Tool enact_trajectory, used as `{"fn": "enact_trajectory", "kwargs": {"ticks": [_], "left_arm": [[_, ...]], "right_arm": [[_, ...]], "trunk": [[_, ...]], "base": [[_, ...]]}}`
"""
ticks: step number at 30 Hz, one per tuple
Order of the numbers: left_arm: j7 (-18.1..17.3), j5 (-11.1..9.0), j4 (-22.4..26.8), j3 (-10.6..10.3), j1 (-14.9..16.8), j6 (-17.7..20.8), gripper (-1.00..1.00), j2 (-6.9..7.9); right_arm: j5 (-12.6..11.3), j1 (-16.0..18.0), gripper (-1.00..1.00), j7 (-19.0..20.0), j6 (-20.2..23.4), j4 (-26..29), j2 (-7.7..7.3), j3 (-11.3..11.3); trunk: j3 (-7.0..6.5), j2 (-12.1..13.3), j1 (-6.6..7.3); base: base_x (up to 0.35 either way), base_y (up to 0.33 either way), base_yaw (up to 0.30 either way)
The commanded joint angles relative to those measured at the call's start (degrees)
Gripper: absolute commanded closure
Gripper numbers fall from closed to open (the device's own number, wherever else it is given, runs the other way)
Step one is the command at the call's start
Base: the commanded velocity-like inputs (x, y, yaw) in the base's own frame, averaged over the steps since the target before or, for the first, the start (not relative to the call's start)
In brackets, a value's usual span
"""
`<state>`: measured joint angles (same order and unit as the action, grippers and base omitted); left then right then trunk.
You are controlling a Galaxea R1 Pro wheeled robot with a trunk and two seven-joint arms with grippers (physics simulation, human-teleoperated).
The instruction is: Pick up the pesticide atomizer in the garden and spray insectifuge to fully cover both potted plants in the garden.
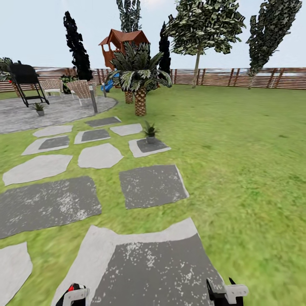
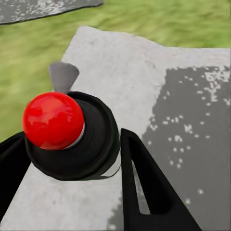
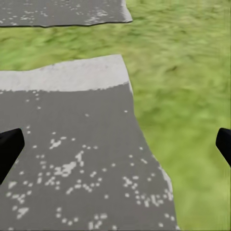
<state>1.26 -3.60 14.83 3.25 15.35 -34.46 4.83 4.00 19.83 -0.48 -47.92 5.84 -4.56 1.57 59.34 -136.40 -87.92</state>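
The pesticide atomizer [image 2: 94, 139], a black cylinder with a red tip [image 2: 53, 120], sits between the fingers of my left gripper [image 2: 70, 151], which is shut on it over a grey stepping stone [image 2: 159, 86]. In the head view the left gripper [image 1: 70, 295] is at the bottom edge with a bit of red on it. My right gripper [image 1: 225, 293] is open, its fingers [image 3: 9, 147] wide apart above the stone and nothing between them. One potted plant [image 1: 150, 131] stands on a stepping stone ahead. The other potted plant [image 1: 39, 108] stands far left on the round patio.
Grey stepping stones [image 1: 151, 185] cross the lawn toward the paved patio [image 1: 59, 111]. A palm [image 1: 139, 80] rises behind the nearer plant. A black grill [image 1: 26, 83], wicker chairs [image 1: 80, 90] and a lamp post [image 1: 92, 98] stand by the patio. A wooden fence [image 1: 238, 77] closes the back.
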Motion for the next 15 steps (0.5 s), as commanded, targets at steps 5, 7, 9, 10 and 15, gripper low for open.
{"fn": "enact_trajectory", "kwargs": {"ticks": [5, 7, 9, 10, 15], "left_arm": [[0.0, -0.4, 0.0, -0.1, 0.1, -0.2, 1.0, 0.0], [0.0, -0.4, 0.0, -0.1, 0.0, -0.2, 1.0, 0.0], [0.0, -0.4, 0.0, -0.1, 0.1, -0.2, 1.0, 0.0], [0.0, -0.4, 0.0, -0.1, 0.1, -0.2, 1.0, 0.0], [0.0, -0.4, 0.0, -0.1, 0.0, -0.2, 1.0, 0.0]], "right_arm": [[0.4, 0.0, -1.0, -0.1, -0.2, 0.0, -0.01, 0.2], [0.4, 0.0, -1.0, -0.1, -0.2, 0.0, -0.01, 0.2], [0.4, 0.0, -1.0, -0.1, -0.2, 0.0, -0.01, 0.2], [0.4, 0.0, -1.0, -0.1, -0.2, 0.0, -0.01, 0.2], [0.4, 0.0, -1.0, -0.1, -0.2, 0.0, -0.01, 0.2]], "trunk": [[0.05, 0.0, -0.02], [0.05, 0.0, -0.02], [0.05, 0.0, -0.02], [0.05, 0.0, -0.02], [0.05, 0.0, -0.02]], "base": [[0.338, 0.089, 0.0], [0.338, 0.09, 0.0], [0.338, 0.089, 0.0], [0.338, 0.078, 0.0], [0.338, 0.019, 0.0]]}}
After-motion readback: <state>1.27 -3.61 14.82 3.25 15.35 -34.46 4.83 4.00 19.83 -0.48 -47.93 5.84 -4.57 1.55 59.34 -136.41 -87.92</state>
